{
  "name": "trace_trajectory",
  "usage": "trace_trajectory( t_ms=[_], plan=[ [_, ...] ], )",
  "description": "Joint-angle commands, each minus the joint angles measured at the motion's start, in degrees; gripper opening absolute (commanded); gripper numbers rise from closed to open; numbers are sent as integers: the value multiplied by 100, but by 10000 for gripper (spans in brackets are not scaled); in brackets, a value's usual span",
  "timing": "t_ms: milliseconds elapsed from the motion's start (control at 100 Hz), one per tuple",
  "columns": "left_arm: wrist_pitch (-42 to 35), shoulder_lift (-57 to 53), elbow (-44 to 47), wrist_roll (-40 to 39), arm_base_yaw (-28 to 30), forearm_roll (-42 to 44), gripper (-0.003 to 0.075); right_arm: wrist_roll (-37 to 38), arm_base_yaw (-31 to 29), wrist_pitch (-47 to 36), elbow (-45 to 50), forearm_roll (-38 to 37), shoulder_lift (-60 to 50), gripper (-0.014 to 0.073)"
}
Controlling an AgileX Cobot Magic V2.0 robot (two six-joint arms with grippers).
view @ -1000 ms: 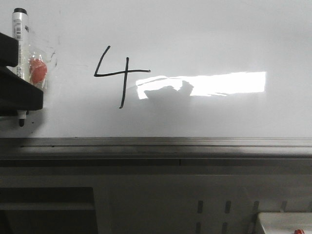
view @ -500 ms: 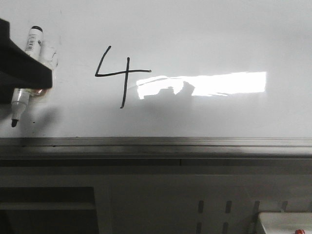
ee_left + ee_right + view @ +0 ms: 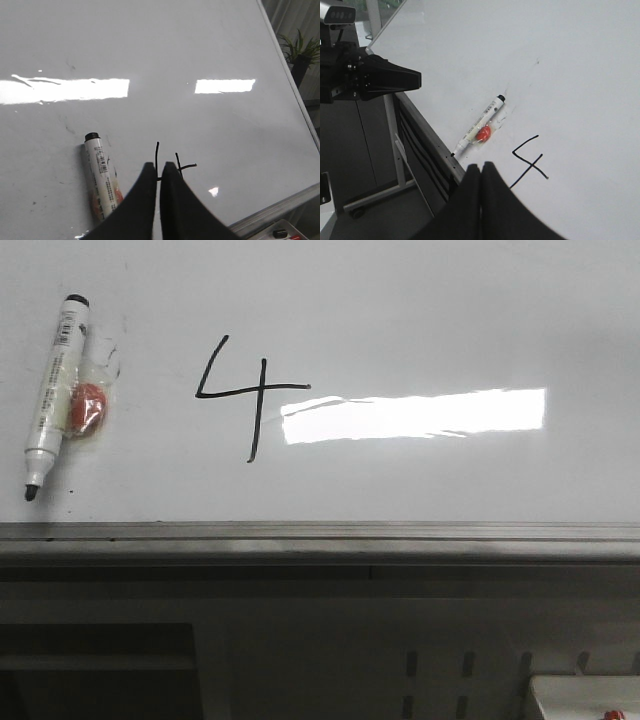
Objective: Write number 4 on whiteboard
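Observation:
The number 4 (image 3: 261, 390), in thin black strokes, stands left of centre on the whiteboard (image 3: 420, 310). A white marker (image 3: 52, 390), its black tip uncapped, lies free on the board left of it. A small orange lump (image 3: 88, 408) in clear wrap sits against the marker. Neither gripper shows in the front view. My left gripper (image 3: 158, 167) is shut and empty, drawn back clear of the board. My right gripper (image 3: 480, 167) is shut and empty, held back in front of the board.
The grey metal frame edge (image 3: 320, 532) runs along the board's lower side, with a dark cabinet below. A white tray (image 3: 585, 695) sits at the lower right. My left arm (image 3: 380, 80) hovers off the board's end. A stand leg with a caster (image 3: 375, 200) is on the floor.
My left gripper held the marker at the left edge one second ago. It has let go and drawn back out of the front view. The marker now lies tilted on the board.

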Motion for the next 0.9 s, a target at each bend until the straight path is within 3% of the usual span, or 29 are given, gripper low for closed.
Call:
trace_trajectory(
  t_ms=[0, 340, 890],
  plan=[
    [-378, -429, 96, -29, 7, 378, -20, -56, -34, -558, 344, -68, -680, -60],
    [-378, -1056, 378, -29, -4, 691, -20, -56, -34, -371, 1584, -68, -2607, -66],
    [-378, -1056, 391, -29, -4, 691, -20, -56, -34, -218, 1715, -68, -2724, -66]
  ],
)
